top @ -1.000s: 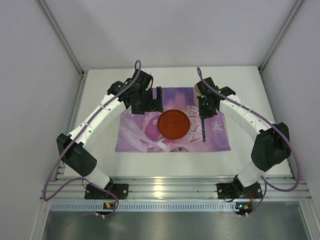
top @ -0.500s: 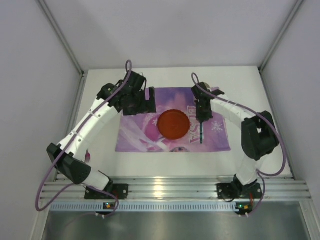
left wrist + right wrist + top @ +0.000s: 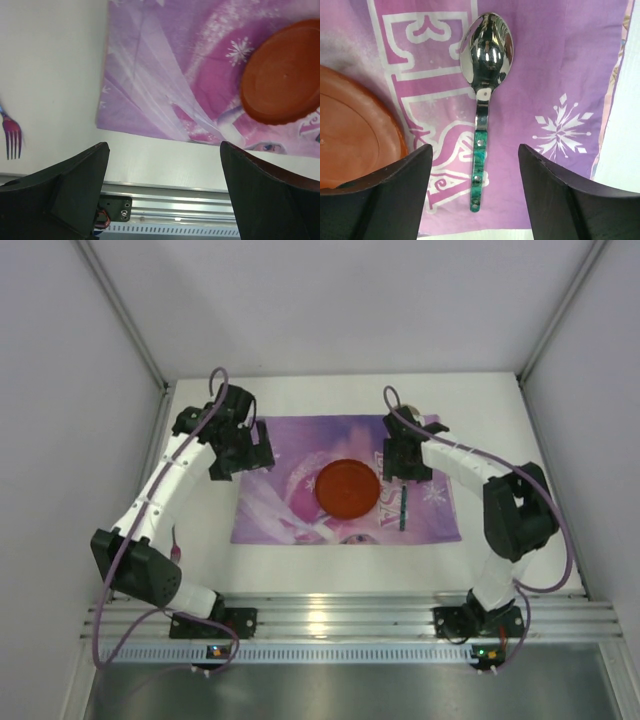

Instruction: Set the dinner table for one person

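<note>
Hovering with jaws apart and empty, the right claw (image 3: 404, 476) straddles the spoon (image 3: 481, 115), which lies free on the placemat (image 3: 545, 65) right of the orange plate (image 3: 355, 135) — a diner's usual spoon side. The left claw (image 3: 164, 147), spread wide, holds nothing. The fork (image 3: 11, 135) lies on the white bench (image 3: 50, 65) beneath it all.

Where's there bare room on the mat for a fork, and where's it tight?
Best: the wide strip of placemat left of the plate, bare out to the mat's left edge. Also the table beyond the mat's far edge. Tight: right of the plate, where the spoon lies and the right gripper hangs open over it.
</note>
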Controlling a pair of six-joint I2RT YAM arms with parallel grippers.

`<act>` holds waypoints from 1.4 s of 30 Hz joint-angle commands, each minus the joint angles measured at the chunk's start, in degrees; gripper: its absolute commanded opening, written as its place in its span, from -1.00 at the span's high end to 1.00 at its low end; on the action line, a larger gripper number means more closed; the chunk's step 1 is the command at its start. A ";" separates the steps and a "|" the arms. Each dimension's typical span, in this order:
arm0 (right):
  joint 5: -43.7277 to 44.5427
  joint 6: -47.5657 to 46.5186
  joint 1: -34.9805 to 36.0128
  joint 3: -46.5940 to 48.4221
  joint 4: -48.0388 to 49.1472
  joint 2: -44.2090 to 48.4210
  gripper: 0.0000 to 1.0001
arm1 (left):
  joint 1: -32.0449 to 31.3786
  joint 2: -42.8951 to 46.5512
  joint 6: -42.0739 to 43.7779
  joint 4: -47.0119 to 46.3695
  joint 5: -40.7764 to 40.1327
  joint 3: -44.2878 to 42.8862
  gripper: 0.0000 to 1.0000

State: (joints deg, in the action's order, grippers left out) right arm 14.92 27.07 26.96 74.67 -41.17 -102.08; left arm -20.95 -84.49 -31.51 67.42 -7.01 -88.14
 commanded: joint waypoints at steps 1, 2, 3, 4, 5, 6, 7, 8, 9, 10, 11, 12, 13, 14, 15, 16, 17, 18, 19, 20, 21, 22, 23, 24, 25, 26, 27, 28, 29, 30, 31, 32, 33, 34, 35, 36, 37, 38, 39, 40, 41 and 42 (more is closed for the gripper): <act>1.34 -0.18 0.20 2.40 -0.83 5.83 -0.40 | 5.03 2.05 0.92 2.97 -3.00 1.65 -0.96; 1.08 -0.09 0.11 2.75 -1.80 6.97 -0.40 | 6.87 2.22 -0.99 3.59 -5.02 2.26 -0.97; 0.56 0.00 0.20 3.02 -3.38 9.68 -0.40 | 11.67 2.48 -1.88 3.77 -4.69 4.36 -0.96; -0.41 -0.09 0.20 3.20 -4.18 11.28 -0.40 | 14.24 2.92 -2.67 3.43 -4.34 5.77 -0.97; -0.94 0.17 0.20 3.02 -4.62 13.03 -0.40 | 18.36 3.53 -3.81 3.25 -4.16 7.09 -0.97; -1.38 0.26 0.20 2.76 -5.49 16.62 -0.40 | 19.53 3.54 -4.26 3.16 -4.77 9.19 -0.96; -2.08 0.18 0.20 2.06 -5.94 18.31 -0.42 | 20.41 3.54 -4.53 2.81 -5.21 10.08 -0.96; -2.09 0.18 0.20 1.79 -6.55 19.80 -0.43 | 20.68 3.71 -5.57 2.11 -5.91 11.05 -0.96; -2.17 0.18 0.20 1.79 -8.47 20.95 -0.44 | 24.17 3.89 -5.93 1.58 -6.61 12.80 -0.97; -2.52 -0.08 0.20 2.14 -9.45 22.87 -0.44 | 25.51 4.15 -6.20 1.40 -6.88 13.60 -0.96; -2.70 -0.35 0.20 2.40 -10.41 23.68 -0.44 | 28.22 4.16 -6.29 0.88 -6.97 14.30 -0.96; -3.05 -0.44 0.20 2.67 -12.51 24.99 -0.44 | 29.72 4.24 -6.29 0.53 -7.23 15.88 -0.96; -3.57 -0.70 0.20 3.19 -13.40 25.44 -0.44 | 31.13 4.33 -6.20 -0.09 -6.45 16.67 -0.97; -4.19 -0.79 0.20 3.28 -14.20 25.96 -0.44 | 33.76 4.42 -6.46 -0.62 -5.92 17.64 -0.96; -4.63 -1.14 0.28 3.46 -15.42 27.01 -0.44 | 35.00 4.42 -6.98 -1.93 -5.13 19.65 -0.96; -5.33 -1.23 0.37 3.55 -15.87 27.37 -0.44 | 36.67 4.51 -7.51 -2.98 -2.43 21.15 -0.96; -5.86 -1.49 0.20 3.72 -16.57 27.64 -0.43 | 39.90 4.68 -8.13 -3.95 -0.66 22.82 -0.96; -6.30 -2.10 0.20 3.81 -17.53 27.90 -0.44 | 41.33 4.51 -8.22 -5.00 0.14 25.88 -0.96; -6.74 -2.54 0.20 4.07 -17.98 27.90 -0.43 | 42.38 4.33 -8.22 -6.58 0.50 27.22 -0.96; -6.92 -3.24 0.20 4.08 -18.33 27.99 -0.43 | 43.79 4.07 -7.35 -7.38 0.41 28.36 -0.96; -6.92 -3.69 0.20 4.16 -18.86 27.99 -0.43 | 44.06 3.81 -7.25 -8.08 -0.28 29.94 -0.96; -6.83 -3.95 0.20 4.08 -19.04 27.90 -0.43 | 44.24 3.63 -7.17 -9.31 -1.07 30.56 -0.96; -6.83 -4.65 0.20 3.99 -19.21 27.82 -0.43 | 44.24 3.37 -7.17 -9.93 -1.60 31.00 -0.96; -6.92 -4.92 0.20 3.99 -19.21 27.64 -0.43 | 44.33 3.28 -7.25 -10.37 -2.04 31.53 -0.96; -7.18 -5.10 0.20 3.99 -19.21 27.47 -0.43 | 44.33 2.84 -7.25 -11.33 -2.31 31.62 -0.96; -7.36 -5.45 0.20 4.07 -19.21 27.20 -0.42 | 44.33 2.49 -6.47 -11.60 -2.40 31.54 -0.95; -7.45 -5.54 0.20 4.08 -19.13 26.76 -0.41 | 44.33 2.23 -6.03 -11.78 -3.70 30.84 -0.95; -7.62 -5.54 0.20 4.08 -19.13 26.59 -0.41 | 44.24 1.70 -5.59 -11.96 -4.67 30.31 -0.95; -7.71 -5.54 0.20 4.08 -18.95 26.50 -0.40 | 44.24 1.52 -4.10 -12.65 -5.64 30.05 -0.94; -7.80 -5.36 0.20 4.08 -19.04 26.32 -0.40 | 44.24 1.35 -3.39 -12.92 -7.65 29.09 -0.94; -8.15 -5.27 0.28 4.08 -19.04 26.23 -0.40 | 44.33 0.65 -2.78 -13.10 -8.63 28.81 -0.94; -8.24 -5.10 0.20 3.99 -18.95 26.23 -0.40 | 44.50 0.29 -1.47 -13.62 -9.16 28.38 -0.95; -8.41 -5.01 0.20 3.99 -18.95 26.15 -0.40 | 44.68 -0.06 -0.76 -14.15 -9.17 28.29 -0.95; -8.50 -5.01 0.28 3.90 -19.04 26.15 -0.40 | 44.85 -0.85 -0.14 -14.59 -9.43 28.28 -0.95; -8.41 -5.01 0.29 3.99 -19.21 26.06 -0.40 | 45.29 -1.11 1.52 -15.29 -9.00 28.37 -0.96; -8.50 -5.10 0.20 4.16 -19.74 25.80 -0.40 | 45.30 -1.47 2.49 -17.21 -8.47 28.55 -0.96; -8.41 -5.01 0.20 4.51 -20.09 25.71 -0.39 | 45.30 -2.17 3.29 -17.93 -8.12 28.64 -0.96; -8.33 -5.10 0.28 4.78 -20.27 25.53 -0.39 | 45.38 -2.69 4.86 -18.54 -7.68 28.64 -0.96; -8.24 -5.18 0.20 5.13 -20.96 25.27 -0.39 | 45.47 -3.31 5.57 -19.94 -7.06 28.64 -0.96; -8.06 -5.45 0.28 5.74 -21.15 25.09 -0.39 | 45.47 -4.62 6.62 -20.48 -6.36 28.72 -0.96; -7.89 -5.54 0.20 6.09 -21.49 24.92 -0.39 | 45.56 -5.24 7.07 -21.09 -6.01 28.81 -0.96; -7.63 -5.54 0.20 6.45 -22.02 24.48 -0.39 | 45.56 -5.94 7.60 -21.71 -5.65 29.07 -0.96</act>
State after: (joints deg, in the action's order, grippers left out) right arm 6.90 22.46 26.98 77.58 -61.14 -76.79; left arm 24.05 -88.55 -27.90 50.24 -13.61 -58.04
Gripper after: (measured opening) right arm 0.695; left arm 0.982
